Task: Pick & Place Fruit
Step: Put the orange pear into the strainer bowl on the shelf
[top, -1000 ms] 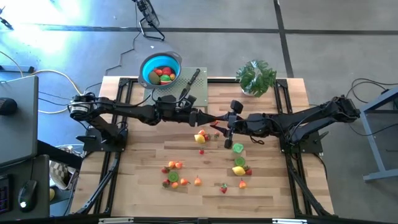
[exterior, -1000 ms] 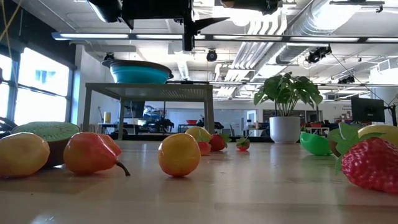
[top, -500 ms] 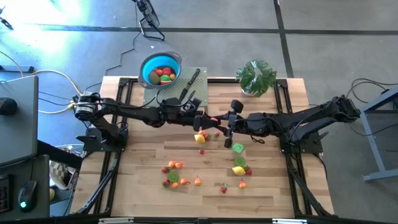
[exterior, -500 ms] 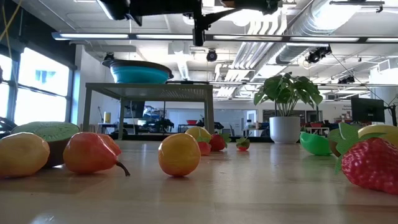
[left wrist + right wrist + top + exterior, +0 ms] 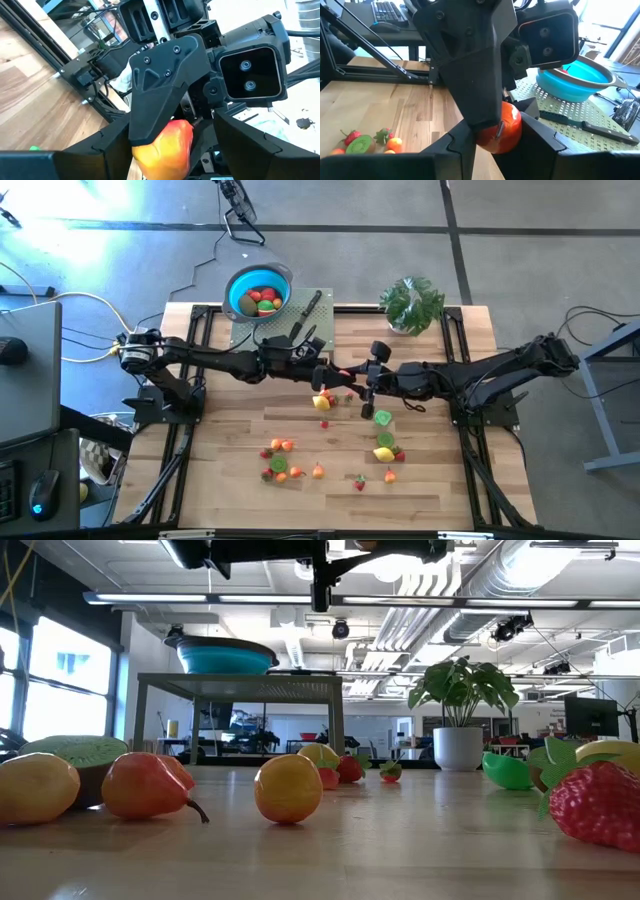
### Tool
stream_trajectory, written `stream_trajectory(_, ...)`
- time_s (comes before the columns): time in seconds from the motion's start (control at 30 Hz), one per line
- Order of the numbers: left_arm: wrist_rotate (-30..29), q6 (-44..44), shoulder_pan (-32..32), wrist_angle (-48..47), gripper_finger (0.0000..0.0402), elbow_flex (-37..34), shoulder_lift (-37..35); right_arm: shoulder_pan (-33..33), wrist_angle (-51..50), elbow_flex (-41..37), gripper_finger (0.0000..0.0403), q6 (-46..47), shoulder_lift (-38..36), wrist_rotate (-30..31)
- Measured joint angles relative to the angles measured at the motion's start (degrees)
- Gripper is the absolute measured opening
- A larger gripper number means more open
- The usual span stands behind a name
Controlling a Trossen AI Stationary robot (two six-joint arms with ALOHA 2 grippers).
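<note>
1. Fingers of the right gripper [image 5: 352, 385] are clamped on a red-and-yellow fruit piece [image 5: 499, 131], held above the middle of the table [image 5: 430, 480]; the left gripper [image 5: 335, 376] faces it nose to nose, its fingers spread on either side of that same piece [image 5: 165, 146] without clearly closing on it.
2. Whether the left fingers actually touch the piece is hard to judge, since the right gripper's body blocks most of that view.
3. At the far edge, the blue bowl [image 5: 241, 286] sits on a perforated stand [image 5: 318, 330] and holds several red, green and orange fruit [image 5: 264, 300]; a black-handled knife [image 5: 306, 312] lies on the stand beside it.
4. Loose fruit lies on the wood: a yellow and a red piece [image 5: 322, 402] just beneath the grippers, a green half [image 5: 382, 418] and a lemon [image 5: 383, 453] toward the right, and a small cluster [image 5: 280, 465] nearer the front edge.
5. A potted plant [image 5: 411, 304] stands at the far right corner.
6. Since a second ago the left gripper, already up to the right one, has shifted only slightly; the last half second shows no change, and the fruit on the table lies as before.
7. From table height, both grippers are cut off at the top edge, so their grip cannot be read there.
</note>
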Motion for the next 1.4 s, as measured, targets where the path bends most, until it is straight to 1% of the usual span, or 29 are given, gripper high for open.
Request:
stream_trajectory(0.13, 0.56, -0.01, 0.02, 0.0, 0.0252, 0.0, 0.0, 0.0, -0.01, 0.0, 0.0121, 0.0, 0.0, 0.14)
stream_trajectory(0.2, 0.86, -0.01, 0.02, 0.05, 0.0244, 0.0, 0.0, 0.0, 0.03, 0.0, 0.0121, 0.0, 0.0, 0.51)
stream_trajectory(0.5, 1.14, -0.17, 0.04, -0.21, 0.0163, -0.02, 0.0, 0.04, 0.23, 0.04, 0.0121, 0.0, 0.0, 0.7)
stream_trajectory(0.67, 0.96, -0.52, 0.04, -0.35, 0.0135, -0.04, 0.04, 0.02, 0.1, 0.04, 0.0121, -0.31, 0.0, 0.93)
stream_trajectory(1.4, 1.09, -1.28, 0.04, -0.07, 0.0127, -0.07, 0.04, 0.0, 0.01, 0.04, 0.0121, -0.16, 0.0, 0.63)
